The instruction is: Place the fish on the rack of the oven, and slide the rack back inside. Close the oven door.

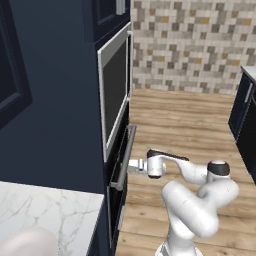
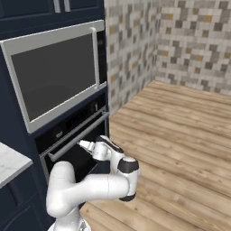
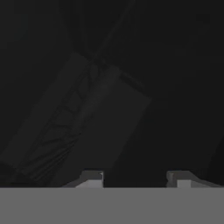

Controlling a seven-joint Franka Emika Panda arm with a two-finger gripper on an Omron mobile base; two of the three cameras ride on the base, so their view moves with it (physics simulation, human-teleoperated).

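At 9 o'clock of the gripper (image 1: 131, 165) in the left base view you have the oven door (image 1: 120, 165), stiff and heavy on its hinge, standing almost upright. Its silver bar handle (image 1: 126, 156) touches or nearly touches the fingertips. Push flat on the panel or bar; smooth metal may slip. In the hand view the 2 fingertips (image 3: 92, 179) stand apart with nothing between them, the dark glass ahead at 12 o'clock. Fish and rack: hidden, so you cannot tell.

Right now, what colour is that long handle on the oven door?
Silver, on the black oven door; handle clearest in the right base view.
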